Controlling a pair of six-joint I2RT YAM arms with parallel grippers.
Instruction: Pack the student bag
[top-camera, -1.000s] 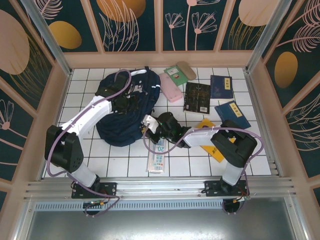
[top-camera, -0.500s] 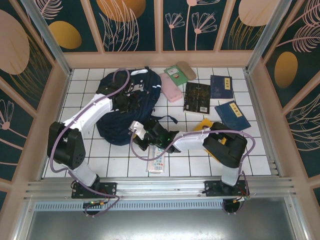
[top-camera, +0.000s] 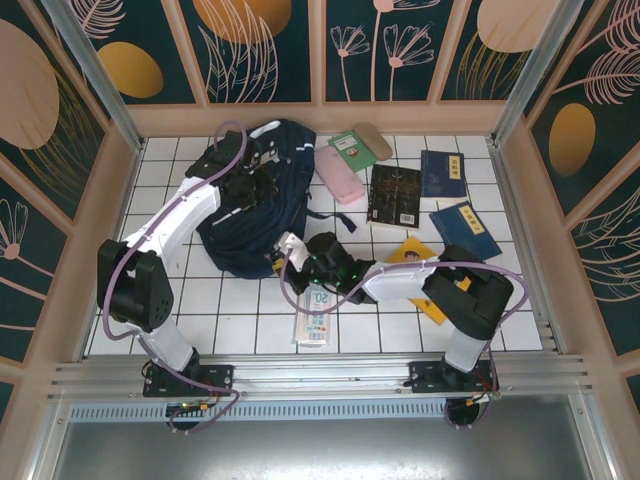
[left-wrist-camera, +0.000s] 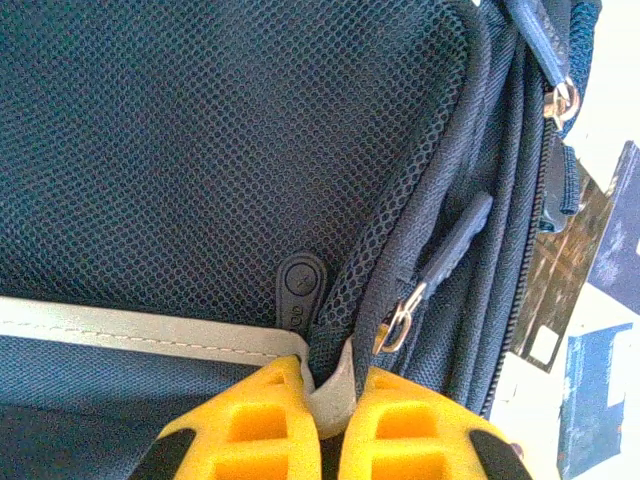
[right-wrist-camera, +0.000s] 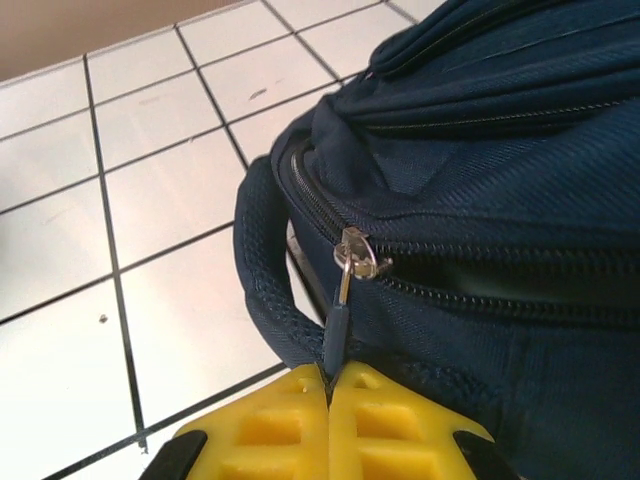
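The student bag (top-camera: 240, 245), a large navy backpack, lies at the back left of the tiled table. My left gripper (top-camera: 258, 186) sits on top of it. In the left wrist view its yellow fingers (left-wrist-camera: 250, 420) are shut on a fold of the bag's white reflective stripe (left-wrist-camera: 120, 328), beside a zipper pull (left-wrist-camera: 448, 252). My right gripper (top-camera: 293, 250) is at the bag's near right edge. In the right wrist view it (right-wrist-camera: 328, 380) is shut on the dark zipper pull (right-wrist-camera: 335, 335) that hangs from a metal slider (right-wrist-camera: 356, 256). The zip behind the slider gapes slightly.
A pink pencil case (top-camera: 342, 176), a green book (top-camera: 352, 150), a dark book (top-camera: 395, 195) and two blue books (top-camera: 443, 172) (top-camera: 465, 230) lie to the right of the bag. A yellow book (top-camera: 412, 250) lies under my right arm. A white printed packet (top-camera: 316, 315) lies near the front.
The bag's top has been drawn toward the back wall with my left gripper. My right gripper swung left along the bag's near edge, then came back right, still holding the zipper pull.
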